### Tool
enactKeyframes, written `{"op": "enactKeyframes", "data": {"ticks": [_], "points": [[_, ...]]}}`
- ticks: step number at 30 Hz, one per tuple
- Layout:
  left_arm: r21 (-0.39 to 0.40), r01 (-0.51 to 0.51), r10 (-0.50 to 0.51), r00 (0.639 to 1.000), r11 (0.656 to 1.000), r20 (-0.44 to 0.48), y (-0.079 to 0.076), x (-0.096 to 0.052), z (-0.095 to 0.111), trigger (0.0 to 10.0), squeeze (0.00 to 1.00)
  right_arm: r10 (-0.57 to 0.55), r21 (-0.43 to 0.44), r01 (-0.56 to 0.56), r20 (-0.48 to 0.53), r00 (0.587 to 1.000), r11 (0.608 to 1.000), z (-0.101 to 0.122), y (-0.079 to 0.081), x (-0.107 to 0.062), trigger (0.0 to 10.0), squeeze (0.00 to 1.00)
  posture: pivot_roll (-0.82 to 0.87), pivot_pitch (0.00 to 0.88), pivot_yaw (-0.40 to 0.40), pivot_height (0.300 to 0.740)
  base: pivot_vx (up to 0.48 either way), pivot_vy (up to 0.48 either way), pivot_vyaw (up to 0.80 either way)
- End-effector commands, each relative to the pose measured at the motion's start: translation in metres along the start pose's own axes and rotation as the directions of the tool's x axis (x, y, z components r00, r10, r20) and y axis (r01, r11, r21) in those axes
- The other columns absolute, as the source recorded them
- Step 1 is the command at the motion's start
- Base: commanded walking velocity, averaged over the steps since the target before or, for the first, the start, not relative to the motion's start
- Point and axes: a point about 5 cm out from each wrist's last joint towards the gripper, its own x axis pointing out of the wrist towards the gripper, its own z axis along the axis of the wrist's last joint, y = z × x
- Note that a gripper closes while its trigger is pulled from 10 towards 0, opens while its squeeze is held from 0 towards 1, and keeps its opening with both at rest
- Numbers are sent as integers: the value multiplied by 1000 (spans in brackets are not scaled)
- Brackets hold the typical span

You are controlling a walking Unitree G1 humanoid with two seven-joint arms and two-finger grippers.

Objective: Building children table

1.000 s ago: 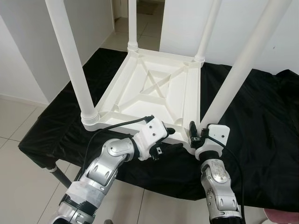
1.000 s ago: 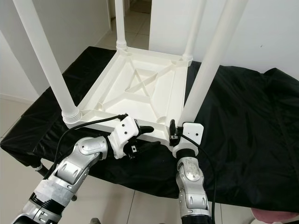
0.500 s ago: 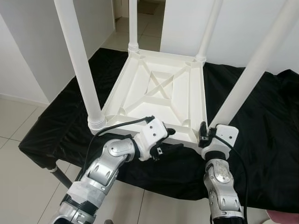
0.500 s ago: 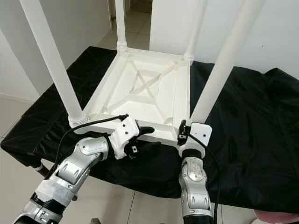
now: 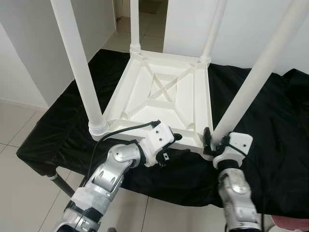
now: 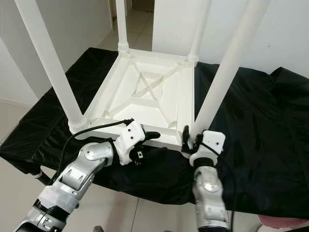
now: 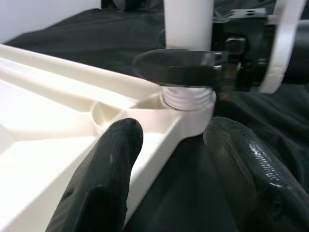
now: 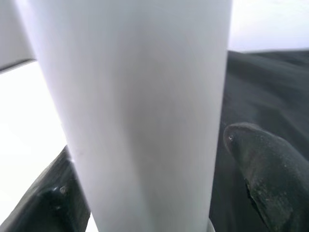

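A white plastic children's table [image 5: 164, 92] lies upside down on a black cloth [image 5: 270, 121], its four legs pointing up. My left gripper [image 5: 178, 144] is open at the near rim, one finger [image 7: 113, 159] over the rim and the other [image 7: 241, 159] outside it above the cloth. My right gripper [image 5: 216, 141] is open around the base of the near right leg [image 5: 251, 82], at the table's near right corner. In the right wrist view that leg [image 8: 145, 96] stands between the two fingers [image 8: 263, 169].
The cloth covers a low stand whose dark leg [image 5: 60, 181] shows at the near left. Tiled floor [image 5: 19, 130] lies to the left, white walls and a doorway [image 5: 149, 5] behind. A pink object [image 5: 289, 224] sits at the bottom right corner.
The near end of the table has shifted slightly to the right, and the near right leg leans more to the right. My right wrist has swung right around that leg. The left gripper has barely moved.
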Motion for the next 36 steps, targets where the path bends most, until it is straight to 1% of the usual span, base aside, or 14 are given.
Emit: {"op": "enactKeyframes", "data": {"ticks": [1,2,4,6,15,16,17,18,20,29,30,34,35,36], "points": [[8,-26,26,1000,1000,-7,4,-1,-1,10000,0,71,24,-71,8,997,997,-1,-2,-1,10000,0,-84,0,-6,740,0,0,0],[8,-26,26,1000,1000,-7,4,-1,-1,10000,0,71,24,-71,8,997,997,-1,-2,-1,10000,0,-84,0,-6,740,0,0,0],[14,-26,27,1000,1000,-9,6,-2,0,10000,0,258,21,-258,-7,966,966,0,-8,1,10000,0,-80,0,-3,740,0,0,0],[16,-26,27,1000,1000,-9,6,-2,0,10000,0,319,20,-318,-14,948,948,1,-11,2,10000,0,-80,0,-3,740,0,0,0],[18,-24,24,1000,1000,-10,5,0,0,10000,0,451,-57,-454,-55,891,889,7,-24,22,10000,0,-75,0,-4,740,0,0,0],[19,-21,21,1000,1000,-10,4,0,0,10000,0,477,-68,-481,-70,876,874,7,-25,25,6588,0,-69,0,-13,740,0,0,0],[19,-19,19,1000,1000,-10,4,0,0,10000,0,491,-73,-496,-78,868,865,6,-25,28,6588,0,-69,0,-13,740,0,0,0],[21,-20,20,1000,1000,-11,4,0,-1,10000,0,506,-80,-512,-89,858,855,5,-25,29,39,0,-65,0,-15,740,0,0,0],[25,-23,23,1000,999,-14,4,0,-1,10000,0,532,-75,-539,-97,841,839,4,-26,29,0,0,-60,0,-19,740,0,0,0],[25,-29,29,999,999,-19,2,-2,-3,10000,0,570,-49,-577,-111,814,815,0,-29,27,0,0,-54,0,-28,740,0,0,0],[22,-33,33,999,999,-19,2,-2,-3,10000,0,572,-44,-580,-121,811,813,-2,-30,26,1098,0,-58,0,-29,740,0,0,0],[20,-34,34,999,999,-19,2,-1,-3,10000,0,573,-33,-581,-127,809,813,-4,-31,26,1098,0,-58,0,-29,740,0,0,0],[20,-35,35,999,999,-18,2,-1,-3,10000,0,568,-31,-575,-121,814,817,-2,-31,26,10000,0,-65,0,-30,740,0,0,0],[20,-35,35,999,999,-18,2,-1,-3,10000,0,568,-31,-575,-121,814,817,-2,-31,26,10000,0,-65,0,-30,740,0,0,0]]}}
